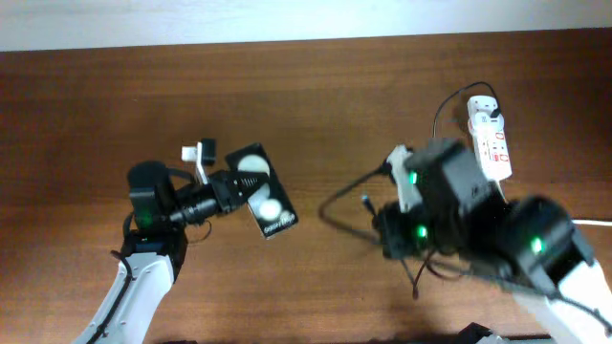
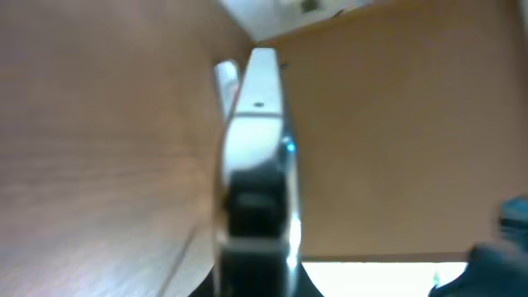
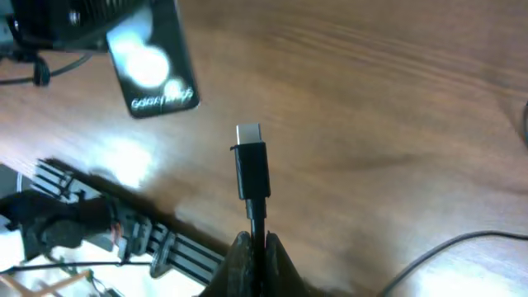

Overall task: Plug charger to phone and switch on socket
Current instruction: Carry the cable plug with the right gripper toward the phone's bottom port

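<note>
The phone (image 1: 272,214), black with two glare spots, is tilted up in my left gripper (image 1: 239,186), which is shut on its long side. In the left wrist view the phone (image 2: 257,124) shows edge-on and blurred, rising from the jaws (image 2: 256,276). My right gripper (image 3: 254,246) is shut on the charger's thin black cable, with the connector tip (image 3: 250,155) pointing at the phone (image 3: 153,62) across a gap. Overhead, the tip (image 1: 366,203) sits well to the right of the phone. The socket (image 1: 491,143), a white strip with red markings, lies at the far right with the black plug (image 1: 493,116) in it.
The black cable loops over the wooden table (image 1: 325,115) between the right arm and the strip. A thick white cord (image 1: 595,222) leaves at the right edge. A black metal frame (image 3: 99,216) runs along the table's near edge.
</note>
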You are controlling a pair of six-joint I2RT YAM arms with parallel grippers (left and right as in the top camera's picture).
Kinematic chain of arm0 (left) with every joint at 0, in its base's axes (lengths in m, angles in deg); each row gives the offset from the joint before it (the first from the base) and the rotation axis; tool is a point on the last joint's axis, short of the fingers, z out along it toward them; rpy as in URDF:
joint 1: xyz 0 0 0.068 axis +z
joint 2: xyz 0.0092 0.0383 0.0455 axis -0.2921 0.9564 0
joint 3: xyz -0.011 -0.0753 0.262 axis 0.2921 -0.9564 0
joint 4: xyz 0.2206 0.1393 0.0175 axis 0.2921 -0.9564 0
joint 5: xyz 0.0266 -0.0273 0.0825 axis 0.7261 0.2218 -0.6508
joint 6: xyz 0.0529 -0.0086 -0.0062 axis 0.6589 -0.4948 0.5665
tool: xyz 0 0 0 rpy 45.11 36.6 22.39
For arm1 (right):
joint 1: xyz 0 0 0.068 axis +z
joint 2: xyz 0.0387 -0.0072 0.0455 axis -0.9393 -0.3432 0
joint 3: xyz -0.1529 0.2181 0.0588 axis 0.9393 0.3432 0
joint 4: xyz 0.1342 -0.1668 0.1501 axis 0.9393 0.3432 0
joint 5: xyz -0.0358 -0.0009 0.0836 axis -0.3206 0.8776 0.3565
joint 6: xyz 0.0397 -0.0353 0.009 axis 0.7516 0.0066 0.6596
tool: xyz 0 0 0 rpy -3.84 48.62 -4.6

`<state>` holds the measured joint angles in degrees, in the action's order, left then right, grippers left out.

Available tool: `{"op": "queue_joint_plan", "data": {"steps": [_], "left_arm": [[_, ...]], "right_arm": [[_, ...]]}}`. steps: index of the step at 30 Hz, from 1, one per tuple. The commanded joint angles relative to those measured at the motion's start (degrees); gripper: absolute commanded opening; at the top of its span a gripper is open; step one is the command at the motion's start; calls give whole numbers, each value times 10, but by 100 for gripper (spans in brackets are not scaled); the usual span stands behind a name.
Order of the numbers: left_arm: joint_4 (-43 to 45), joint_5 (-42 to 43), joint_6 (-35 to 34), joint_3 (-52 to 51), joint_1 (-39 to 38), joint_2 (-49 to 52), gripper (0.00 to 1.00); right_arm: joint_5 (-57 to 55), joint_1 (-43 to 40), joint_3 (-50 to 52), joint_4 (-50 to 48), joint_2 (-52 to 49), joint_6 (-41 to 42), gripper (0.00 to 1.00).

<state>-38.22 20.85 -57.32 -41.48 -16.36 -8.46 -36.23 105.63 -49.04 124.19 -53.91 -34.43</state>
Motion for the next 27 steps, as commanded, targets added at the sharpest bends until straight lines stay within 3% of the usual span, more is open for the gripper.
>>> {"op": "queue_joint_plan", "data": {"steps": [1, 5, 8, 13, 17, 27], "left_arm": [[116, 21, -170, 10, 3, -4, 0], [130, 19, -203, 10, 3, -4, 0], [128, 33, -225, 10, 3, -4, 0], [128, 48, -222, 10, 3, -4, 0], [128, 47, -222, 10, 3, -4, 0], [128, 45, -207, 10, 3, -4, 0]], "right_arm": [[-54, 76, 95, -53, 53, 98, 4], [-125, 205, 222, -194, 52, 131, 4], [-181, 243, 234, -236, 15, 131, 4], [-186, 247, 234, -292, -22, 129, 4], [-140, 247, 234, -334, -21, 71, 4], [-130, 247, 234, -357, -21, 64, 4]]}}
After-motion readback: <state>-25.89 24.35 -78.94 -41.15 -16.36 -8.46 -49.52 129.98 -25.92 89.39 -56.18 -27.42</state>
